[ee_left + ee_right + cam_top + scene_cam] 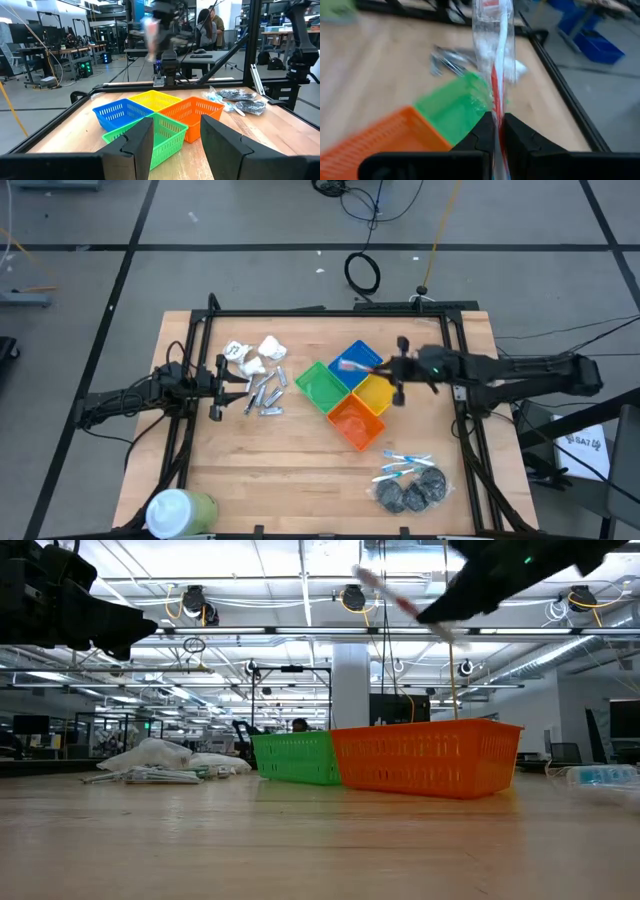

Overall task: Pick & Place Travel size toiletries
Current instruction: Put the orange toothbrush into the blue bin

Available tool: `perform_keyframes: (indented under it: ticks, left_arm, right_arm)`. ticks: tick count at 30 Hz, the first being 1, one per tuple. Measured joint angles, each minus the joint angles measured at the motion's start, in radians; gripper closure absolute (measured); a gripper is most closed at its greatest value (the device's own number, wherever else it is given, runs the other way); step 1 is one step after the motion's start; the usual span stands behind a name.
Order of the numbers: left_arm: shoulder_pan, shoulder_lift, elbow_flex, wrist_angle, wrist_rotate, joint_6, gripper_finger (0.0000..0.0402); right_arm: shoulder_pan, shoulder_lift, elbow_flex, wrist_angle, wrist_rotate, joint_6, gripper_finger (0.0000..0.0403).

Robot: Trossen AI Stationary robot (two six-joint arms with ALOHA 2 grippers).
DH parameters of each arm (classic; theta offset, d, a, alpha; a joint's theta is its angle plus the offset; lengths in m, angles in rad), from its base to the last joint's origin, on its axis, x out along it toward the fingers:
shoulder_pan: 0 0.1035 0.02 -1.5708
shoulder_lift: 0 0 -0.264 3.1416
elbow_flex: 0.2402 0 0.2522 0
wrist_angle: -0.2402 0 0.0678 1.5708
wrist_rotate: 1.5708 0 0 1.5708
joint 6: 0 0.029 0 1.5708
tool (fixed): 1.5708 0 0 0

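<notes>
Now, right gripper [385, 366]: above blue bin [360, 356], clamped on wrapped red-and-white stick [496, 60].
Left gripper [232, 384]: parted, empty, beside silver metal pieces [265, 396].
Green bin [318, 384]: looks empty.

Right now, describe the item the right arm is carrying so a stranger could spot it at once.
Find the four coloured bins clustered mid-table; the right end effector hangs above them, by the blue bin. Pinched in it is a thin stick in clear wrap, held off the table. Its red-and-white colouring sets it apart from the blue-and-white sticks lying near the table's front right.
</notes>
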Motion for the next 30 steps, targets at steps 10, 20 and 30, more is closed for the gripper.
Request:
perform_keyframes:
  ticks: [10, 20, 30]
  left_arm:
    - [0.0, 0.0, 0.0, 0.0, 0.0, 0.0, 0.0243]
    - [0.0, 0.0, 0.0, 0.0, 0.0, 0.0, 0.0243]
    - [0.0, 0.0, 0.0, 0.0, 0.0, 0.0, 0.0243]
  right_arm:
    - [-0.295, 0.284, 0.016, 0.112, -0.235, -0.395, 0.0389]
    - [-0.332, 0.46, 0.016, 0.212, -0.286, -0.495, 0.038]
    - [-0.33, 0.465, 0.016, 0.23, -0.214, -0.432, 0.0354]
